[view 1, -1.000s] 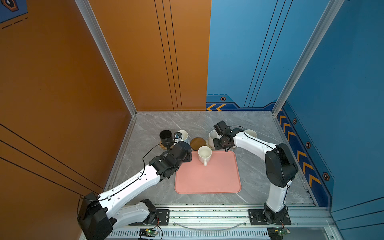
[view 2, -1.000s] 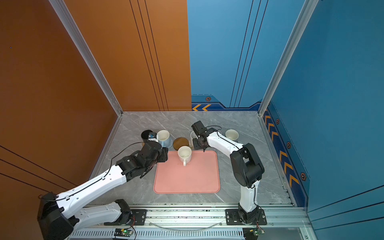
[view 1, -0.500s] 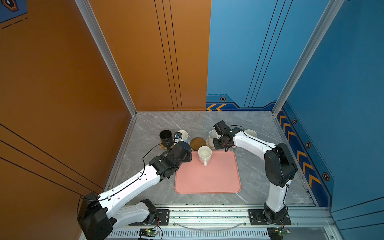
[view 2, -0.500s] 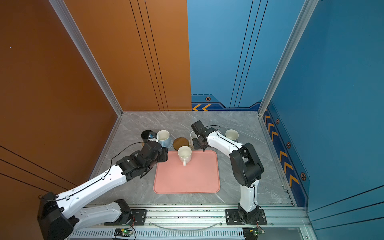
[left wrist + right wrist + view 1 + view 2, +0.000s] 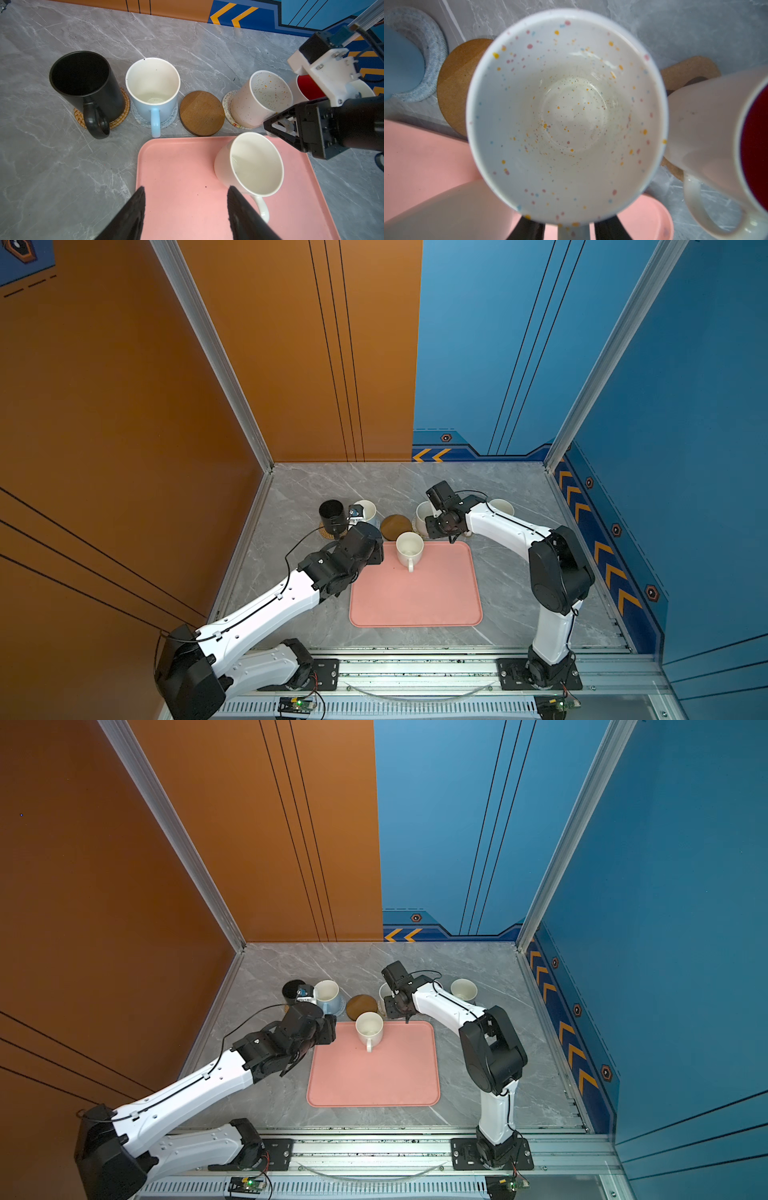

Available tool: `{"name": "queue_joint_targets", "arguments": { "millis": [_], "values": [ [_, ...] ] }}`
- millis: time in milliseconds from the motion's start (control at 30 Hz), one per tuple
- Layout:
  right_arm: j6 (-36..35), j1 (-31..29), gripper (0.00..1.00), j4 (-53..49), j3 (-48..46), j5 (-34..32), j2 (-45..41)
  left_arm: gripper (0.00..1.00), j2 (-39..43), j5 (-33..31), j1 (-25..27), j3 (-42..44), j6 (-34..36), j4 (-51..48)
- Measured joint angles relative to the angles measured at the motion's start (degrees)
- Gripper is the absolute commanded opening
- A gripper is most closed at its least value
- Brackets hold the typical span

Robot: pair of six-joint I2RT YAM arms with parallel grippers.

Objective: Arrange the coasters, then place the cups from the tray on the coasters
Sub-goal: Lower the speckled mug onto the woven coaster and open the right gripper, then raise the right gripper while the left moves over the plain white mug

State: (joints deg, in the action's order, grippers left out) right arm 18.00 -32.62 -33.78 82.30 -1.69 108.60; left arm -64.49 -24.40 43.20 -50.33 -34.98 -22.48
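Plain white cup (image 5: pixel 409 546) is the only cup on the tray (image 5: pixel 415 601), upright near the far rim, its handle pointing back toward the robot's side. Vacant brown coaster (image 5: pixel 395 526) lies on the table just beyond that rim, slightly toward the left arm's side of the cup. It is the one seat visibly unfilled, so the coming move is judged a short lift and carry over the rim. Left gripper (image 5: pixel 186 188) hovers high over the tray with jaws parted and nothing between them. The cup lies off its centreline toward the right arm's side, and the finger (image 5: pixel 239 207) on that side overlaps the cup's wall near the handle in the left wrist view, so a sideways shift seems needed before closing. Left arm is the freer. Right gripper (image 5: pixel 568 228) straddles the handle of the speckled cup (image 5: pixel 566 114), which sits on a patterned coaster (image 5: pixel 227 104); a sliver of gap shows beside the handle, so the jaws read as let go rather than clamped. Room is tight: the vacant coaster is flanked by the light blue cup (image 5: pixel 152 87), handle toward the tray, and the speckled cup — with the right gripper crowding the tray's far corner just beside the white cup. Near half of the tray is bare — open for approach
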Motion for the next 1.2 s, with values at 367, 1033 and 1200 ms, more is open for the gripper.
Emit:
{"name": "queue_joint_targets", "arguments": {
  "millis": [367, 1033, 1200],
  "values": [
    [1.07, -0.04, 0.54, 0.42, -2.32, -0.02, -4.61, 0.63, 0.0, 0.48, 0.33, 0.0, -0.02, 0.0],
    [6.32, -1.55, 0.63, 3.85, -9.18, -7.26, -30.03, 0.63, -11.06, 0.92, 11.63, -4.94, -4.13, -1.7],
    [7.26, -0.72, 0.64, 6.03, -14.34, -7.61, -34.84, 0.63, -15.43, 1.09, 12.79, -7.98, -6.21, -2.6]
  ]
}}
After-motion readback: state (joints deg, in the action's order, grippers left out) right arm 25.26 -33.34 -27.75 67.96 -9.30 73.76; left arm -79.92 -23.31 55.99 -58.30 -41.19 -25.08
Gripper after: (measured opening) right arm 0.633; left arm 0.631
